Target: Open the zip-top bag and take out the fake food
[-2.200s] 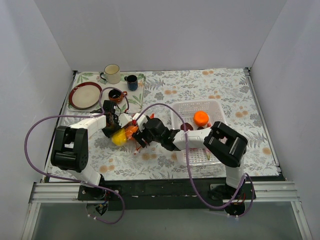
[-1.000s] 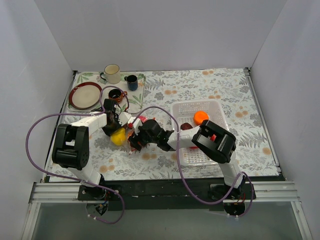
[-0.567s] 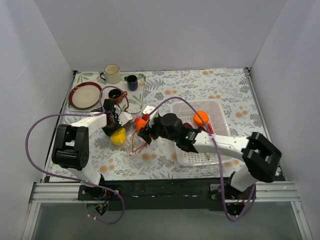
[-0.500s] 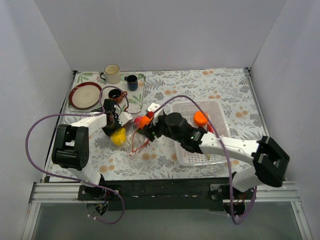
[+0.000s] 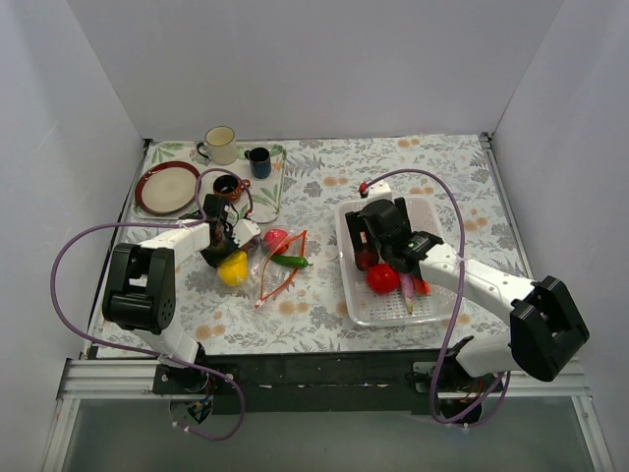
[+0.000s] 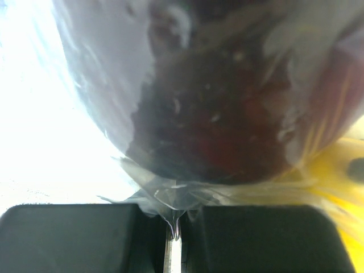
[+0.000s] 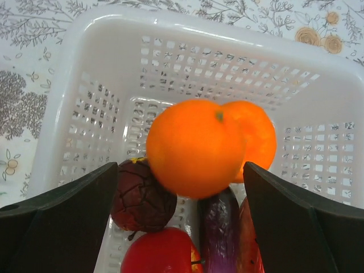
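The clear zip-top bag (image 5: 257,258) lies left of centre, its orange-red zip strip (image 5: 280,273) open toward the right. A yellow piece (image 5: 233,267), a red piece (image 5: 276,240) and a green piece (image 5: 289,262) of the fake food lie in or at it. My left gripper (image 5: 222,242) is shut on the bag's film (image 6: 173,224). My right gripper (image 5: 379,226) hangs open over the white basket (image 5: 346,293). An orange ball (image 7: 196,148) is loose between its jaws, touching neither. Below it lie a second orange ball (image 7: 259,133), a maroon fruit (image 7: 142,199), a red apple (image 7: 159,253) and an aubergine (image 7: 219,233).
A brown plate (image 5: 167,188), a cream mug (image 5: 220,145), a blue mug (image 5: 259,161) and a brown mug (image 5: 227,186) stand at the back left. White walls close in three sides. Purple cables loop off both arms.
My right gripper has carried an orange ball from the bag's mouth to above the basket and opened. My left gripper has stayed shut on the bag.
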Robot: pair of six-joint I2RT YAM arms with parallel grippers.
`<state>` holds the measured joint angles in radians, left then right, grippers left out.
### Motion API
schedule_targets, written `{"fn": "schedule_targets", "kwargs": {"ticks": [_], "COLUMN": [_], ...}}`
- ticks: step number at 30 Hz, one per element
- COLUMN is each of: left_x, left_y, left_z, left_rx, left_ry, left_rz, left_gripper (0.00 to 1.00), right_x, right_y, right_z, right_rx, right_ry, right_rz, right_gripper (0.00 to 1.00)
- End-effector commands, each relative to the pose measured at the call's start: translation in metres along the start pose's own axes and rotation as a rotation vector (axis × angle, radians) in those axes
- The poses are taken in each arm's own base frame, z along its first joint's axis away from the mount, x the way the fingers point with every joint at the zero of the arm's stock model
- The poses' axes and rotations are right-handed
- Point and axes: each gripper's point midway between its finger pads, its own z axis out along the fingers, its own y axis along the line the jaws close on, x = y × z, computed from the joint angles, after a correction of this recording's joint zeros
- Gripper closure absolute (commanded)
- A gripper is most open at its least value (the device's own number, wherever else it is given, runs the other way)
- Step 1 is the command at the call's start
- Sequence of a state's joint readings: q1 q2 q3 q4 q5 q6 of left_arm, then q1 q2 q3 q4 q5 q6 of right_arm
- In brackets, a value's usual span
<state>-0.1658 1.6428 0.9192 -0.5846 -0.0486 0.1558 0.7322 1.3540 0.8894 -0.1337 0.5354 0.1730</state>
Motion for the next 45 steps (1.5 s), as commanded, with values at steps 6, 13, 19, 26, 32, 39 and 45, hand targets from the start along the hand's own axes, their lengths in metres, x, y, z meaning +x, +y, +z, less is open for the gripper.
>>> {"fn": "schedule_targets", "kwargs": {"ticks": [6, 13, 19, 26, 32, 39, 45], "left_x": [0.017, 0.016, 0.017, 0.015, 0.014, 0.015, 0.013], "left_y": [-0.057, -0.057, -0.057, -0.055, -0.054, -0.055, -0.053], "left_z": [0.022, 0.022, 0.021, 0.018, 0.016, 0.018, 0.020], "left_rx": [0.235, 0.235, 0.232, 0.226, 0.218, 0.221, 0.203], "left_ry": [0.036, 0.038, 0.040, 0.032, 0.025, 0.024, 0.013], "left_rz": [-0.045, -0.047, -0.051, -0.054, -0.052, -0.054, -0.064], "left_gripper": [1.00, 1.00, 1.00, 1.00, 1.00, 1.00, 1.00], "right_x": [-0.056, -0.046, -0.026, -0.010, -0.007, 0.032, 0.042], "right_y": [0.034, 0.143, 0.195, 0.237, 0.243, 0.238, 0.228], "right_z": [-0.027, -0.059, -0.040, -0.001, 0.031, 0.043, 0.039], "right_rx": [-0.109, -0.429, -0.598, -0.671, -0.648, -0.651, -0.637], "right_ry": [-0.175, -0.329, -0.293, -0.201, -0.151, -0.046, -0.025], "right_rz": [-0.130, -0.415, -0.404, -0.409, -0.373, -0.373, -0.352], "right_gripper": [0.02, 0.29, 0.45, 0.24, 0.24, 0.35, 0.60]}}
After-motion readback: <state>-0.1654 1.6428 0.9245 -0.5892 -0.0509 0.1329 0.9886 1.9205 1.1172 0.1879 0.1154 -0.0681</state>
